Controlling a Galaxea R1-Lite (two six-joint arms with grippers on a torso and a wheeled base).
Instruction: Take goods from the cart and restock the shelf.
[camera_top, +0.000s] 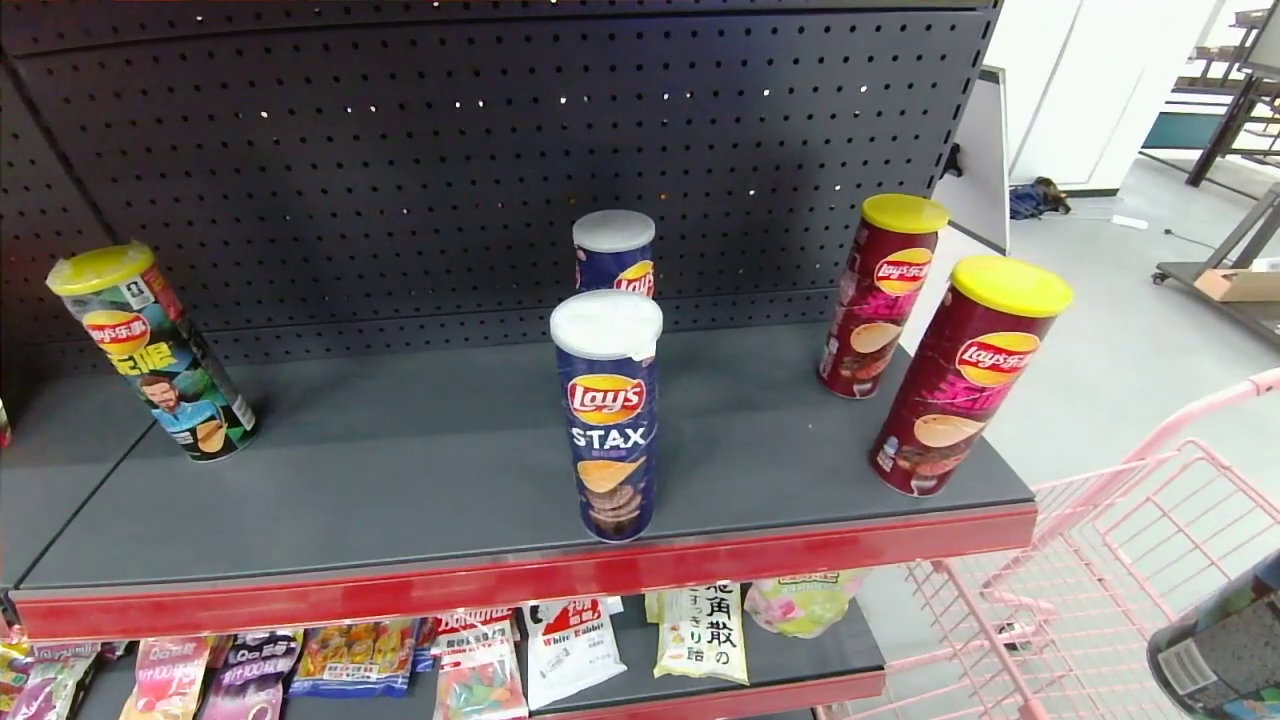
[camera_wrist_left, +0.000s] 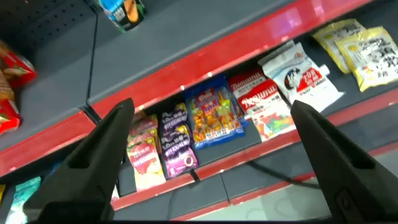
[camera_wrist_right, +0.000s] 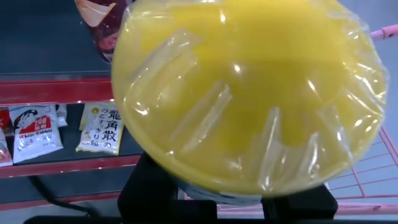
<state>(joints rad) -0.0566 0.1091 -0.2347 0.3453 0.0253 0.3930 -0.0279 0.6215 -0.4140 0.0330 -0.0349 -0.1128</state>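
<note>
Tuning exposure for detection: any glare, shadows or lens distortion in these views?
Head view: wide-lens distortion, the green can and front red can lean outward; bright specks through the pegboard. Left wrist view: glare streak on the red shelf edge. Right wrist view: highlights across the yellow lid of the held can.

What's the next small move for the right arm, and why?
Probably raise the held can from near the cart toward the shelf: the right gripper is clamped on it, low, and bare board lies left of the front blue can.

Five chip cans (camera_top: 606, 415) stand on grey shelf (camera_top: 400, 480).
</note>
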